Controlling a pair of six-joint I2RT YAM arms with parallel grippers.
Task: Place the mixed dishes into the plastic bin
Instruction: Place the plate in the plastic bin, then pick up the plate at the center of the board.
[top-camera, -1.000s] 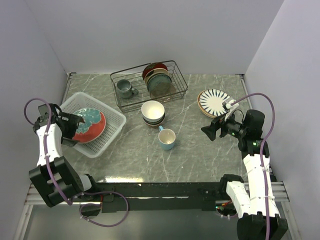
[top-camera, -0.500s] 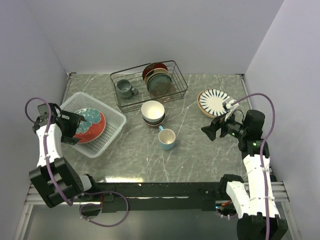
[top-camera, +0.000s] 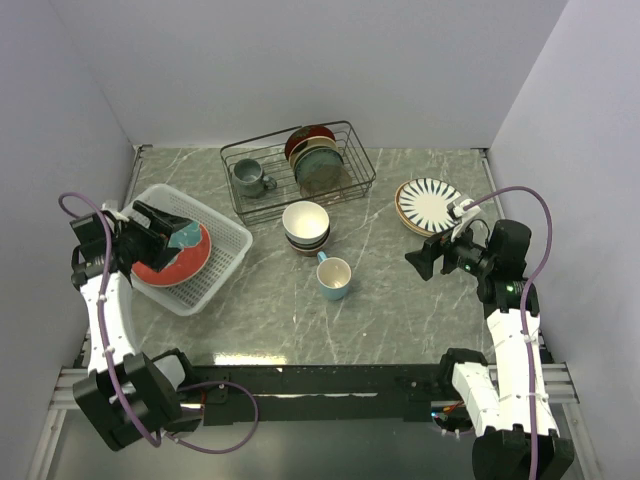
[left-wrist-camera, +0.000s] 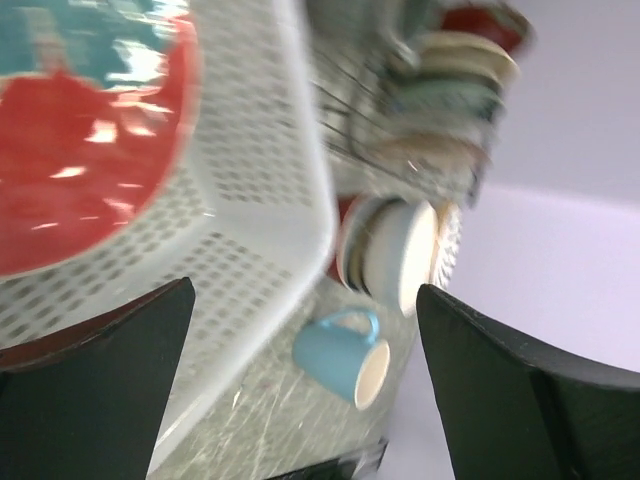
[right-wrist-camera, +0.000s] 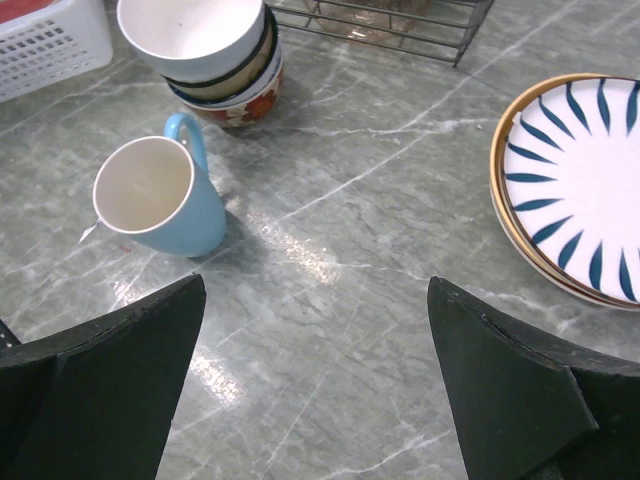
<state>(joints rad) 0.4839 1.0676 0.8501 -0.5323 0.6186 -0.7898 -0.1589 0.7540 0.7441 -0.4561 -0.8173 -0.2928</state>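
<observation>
The white plastic bin (top-camera: 228, 243) stands at the left and holds the teal-floral, red-rimmed plate (top-camera: 178, 258). My left gripper (top-camera: 168, 229) hovers open over that plate's far-left part, holding nothing. In the left wrist view the plate (left-wrist-camera: 80, 150) and bin wall (left-wrist-camera: 260, 190) lie above the open left gripper (left-wrist-camera: 305, 400). The stacked bowls (top-camera: 306, 225) and the light blue mug (top-camera: 334, 277) sit mid-table. The striped plate (top-camera: 428, 203) rests on a tan plate at the right. My right gripper (top-camera: 418, 262) stands open and empty over bare table between the mug (right-wrist-camera: 160, 200) and the striped plate (right-wrist-camera: 575, 180).
A black wire rack (top-camera: 300, 165) at the back holds a grey mug (top-camera: 248, 178) and upright plates (top-camera: 315, 155). Grey walls close in on three sides. The bin's corner (right-wrist-camera: 50, 40) and the bowls (right-wrist-camera: 205, 45) show at the top of the right wrist view.
My left gripper has lifted and swung toward the far side over the plate in the bin, still open. The right arm and the dishes have not moved.
</observation>
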